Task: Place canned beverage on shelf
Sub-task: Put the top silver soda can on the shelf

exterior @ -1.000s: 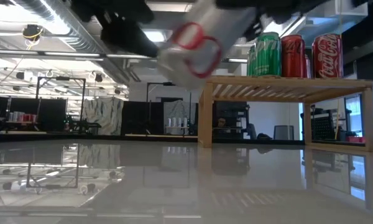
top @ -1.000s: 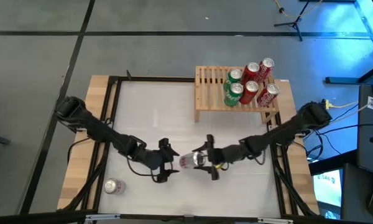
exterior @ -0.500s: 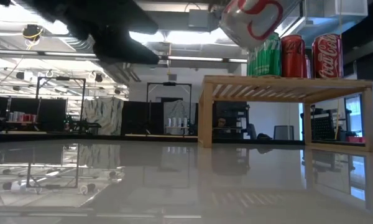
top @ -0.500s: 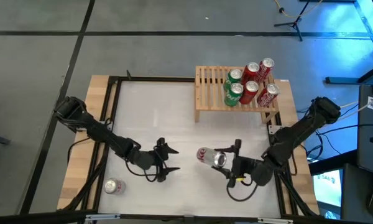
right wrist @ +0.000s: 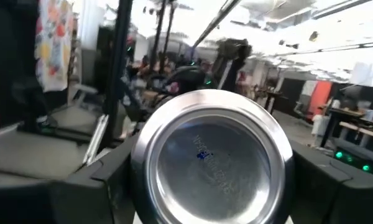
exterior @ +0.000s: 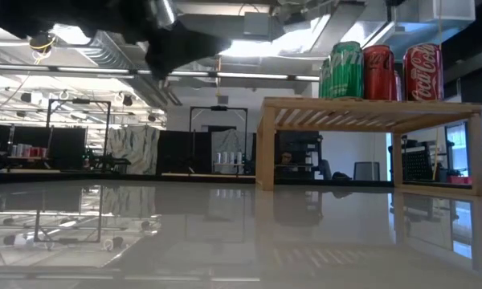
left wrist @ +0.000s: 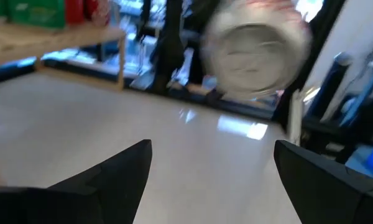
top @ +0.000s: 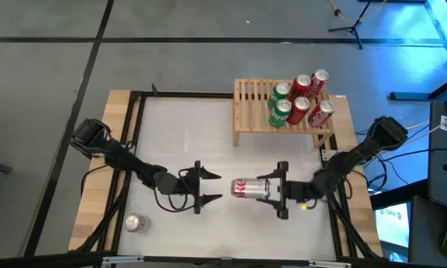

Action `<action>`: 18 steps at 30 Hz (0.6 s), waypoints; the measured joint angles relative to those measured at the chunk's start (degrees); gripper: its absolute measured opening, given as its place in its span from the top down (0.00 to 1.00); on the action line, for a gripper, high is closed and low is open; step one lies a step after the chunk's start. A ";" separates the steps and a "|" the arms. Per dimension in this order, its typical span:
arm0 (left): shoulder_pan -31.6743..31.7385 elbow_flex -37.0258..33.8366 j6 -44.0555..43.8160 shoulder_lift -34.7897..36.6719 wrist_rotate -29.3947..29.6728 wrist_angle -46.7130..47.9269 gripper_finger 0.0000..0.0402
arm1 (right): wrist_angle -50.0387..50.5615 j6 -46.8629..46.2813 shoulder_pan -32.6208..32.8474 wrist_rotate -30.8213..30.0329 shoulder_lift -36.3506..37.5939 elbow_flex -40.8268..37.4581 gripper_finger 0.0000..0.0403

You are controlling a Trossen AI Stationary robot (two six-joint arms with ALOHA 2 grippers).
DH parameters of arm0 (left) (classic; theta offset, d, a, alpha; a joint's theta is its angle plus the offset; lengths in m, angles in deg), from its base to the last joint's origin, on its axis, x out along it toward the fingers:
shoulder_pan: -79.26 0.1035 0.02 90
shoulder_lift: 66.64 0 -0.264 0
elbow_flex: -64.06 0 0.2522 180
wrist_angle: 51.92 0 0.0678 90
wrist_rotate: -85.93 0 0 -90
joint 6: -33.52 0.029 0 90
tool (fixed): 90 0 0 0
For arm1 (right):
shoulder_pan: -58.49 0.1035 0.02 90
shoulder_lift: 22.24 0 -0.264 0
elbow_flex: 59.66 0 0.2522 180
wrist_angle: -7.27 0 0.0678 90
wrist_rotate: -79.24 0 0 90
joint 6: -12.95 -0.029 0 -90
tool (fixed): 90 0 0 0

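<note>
The right gripper point(top: 272, 190) is carrying a silver-and-red canned beverage point(top: 247, 189) on its side above the near half of the desk point(top: 186, 141), a little toward the right edge; its fingers point(top: 281, 168) are bracketing the can's base end, holding it clear of the surface. In the right wrist view the can's silver end point(right wrist: 212, 162) is filling the space between the two dark fingers point(right wrist: 112, 177).

The left gripper point(top: 212, 185) is hovering just beside the can's free end, fingers point(top: 211, 176) spread wide and holding nothing; in the left wrist view the can point(left wrist: 256, 50) is showing ahead of the open fingers point(left wrist: 121, 171), apart from them.

The shelf point(top: 252, 104) is standing at the far right corner of the desk, with six upright cans point(top: 301, 99) crowding its right part and bare slats remaining on its left part. A further can point(top: 137, 222) is standing near the near left corner, untouched.

Step in hand: the transport stage, with the can gripped and lifted but not yet at the shelf. Judged from this arrangement, the next move is calling for the left gripper to move in and close on the can's free end while the right gripper still holds it.
</note>
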 joint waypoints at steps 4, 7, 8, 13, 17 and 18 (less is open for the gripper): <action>1.84 0.02 2.43 -4.02 -4.76 -11.53 0.18 | -5.23 -1.64 -3.66 4.25 -0.78 -1.99 0.28; 3.17 0.71 2.55 -6.10 -5.63 -16.58 0.18 | -4.89 -3.63 -4.82 7.40 -0.80 -1.99 0.28; 3.57 1.35 2.52 -6.72 -5.78 -16.95 0.18 | -4.76 -3.79 -5.06 8.39 -0.80 -1.99 0.28; 4.76 5.93 2.98 -9.06 -10.38 -17.23 0.18 | -5.21 -4.22 -4.94 9.60 -0.73 -1.99 0.28; 4.82 7.86 5.68 -9.37 -13.57 -16.87 0.18 | -5.61 -4.43 -4.71 10.42 -0.71 -1.94 0.28; 4.88 7.93 6.20 -9.37 -14.16 -16.97 0.18 | -5.61 -4.43 -4.71 10.38 -0.69 -1.93 0.28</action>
